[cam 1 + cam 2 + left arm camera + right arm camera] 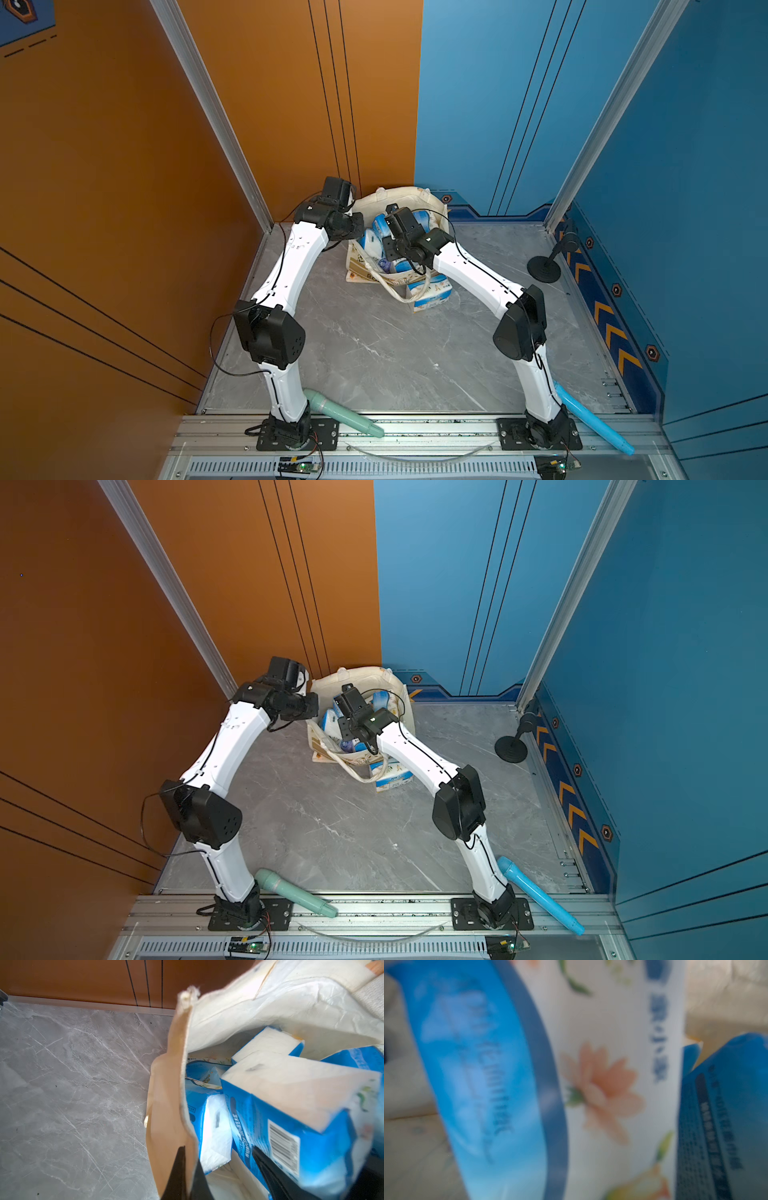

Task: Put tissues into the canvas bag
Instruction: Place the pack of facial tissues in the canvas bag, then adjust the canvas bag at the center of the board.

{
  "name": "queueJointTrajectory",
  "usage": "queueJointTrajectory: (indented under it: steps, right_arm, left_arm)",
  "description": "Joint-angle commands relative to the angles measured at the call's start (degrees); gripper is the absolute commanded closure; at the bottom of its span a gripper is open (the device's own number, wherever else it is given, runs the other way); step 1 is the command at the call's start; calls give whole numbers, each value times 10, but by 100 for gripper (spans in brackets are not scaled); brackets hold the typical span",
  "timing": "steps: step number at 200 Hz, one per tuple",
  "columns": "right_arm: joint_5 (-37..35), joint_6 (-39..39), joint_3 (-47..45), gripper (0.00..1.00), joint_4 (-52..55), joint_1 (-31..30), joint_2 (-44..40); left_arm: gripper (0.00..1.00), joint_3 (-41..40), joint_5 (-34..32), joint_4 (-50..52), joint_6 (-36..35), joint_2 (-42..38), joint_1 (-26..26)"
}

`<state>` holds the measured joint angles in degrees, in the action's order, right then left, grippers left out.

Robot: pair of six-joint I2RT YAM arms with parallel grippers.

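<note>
canvas bag (432, 205), far end of desk (374, 353): holds several tissues (291, 1088), jumbled. one pack (430, 293) outside, on desk against bag front. left hand (189, 1160): clamped on bag rim. right hand (390, 248): in bag mouth, spread cannot be told.

Both top views give you the same whole scene from high above. Your left wrist view looks just past the left pincer (189, 1159) into the canvas bag (270, 1001). Your right wrist view sits blurred-close on a tissue pack (602, 1084).
</note>
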<state>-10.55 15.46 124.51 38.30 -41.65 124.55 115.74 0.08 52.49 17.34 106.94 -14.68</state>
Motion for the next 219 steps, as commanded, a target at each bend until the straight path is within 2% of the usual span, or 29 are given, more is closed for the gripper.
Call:
queueJointTrajectory:
  steps: [1, 22, 27, 57, 86, 110, 151, 219]
  right_arm:
    - [42, 17, 30, 26, 14, 8, -12]
    - [97, 24, 29, 12, 11, 10, -30]
    - [113, 28, 26, 10, 8, 30, -37]
    - [216, 41, -20, 10, -48, 57, -112]
    - [261, 45, -62, 15, -82, 79, -178]
    - [265, 40, -83, 26, -76, 91, -207]
    - [224, -8, -176, 25, -38, 110, -278]
    - [193, 25, -445, 29, -38, 217, -481]
  left_arm:
    - [100, 20, 5, -2, -9, -13, -1]
    - [100, 21, 5, -2, -9, -11, 0]
    - [100, 22, 5, -3, -10, -11, 0]
    - [100, 22, 5, -3, -10, -9, 3]
    - [100, 26, 6, -3, -9, -6, 3]
    - [100, 31, 8, -3, -9, -2, 2]
    - [100, 37, 8, -1, -11, -3, -1]
    - [100, 32, 5, 5, -15, -5, 0]
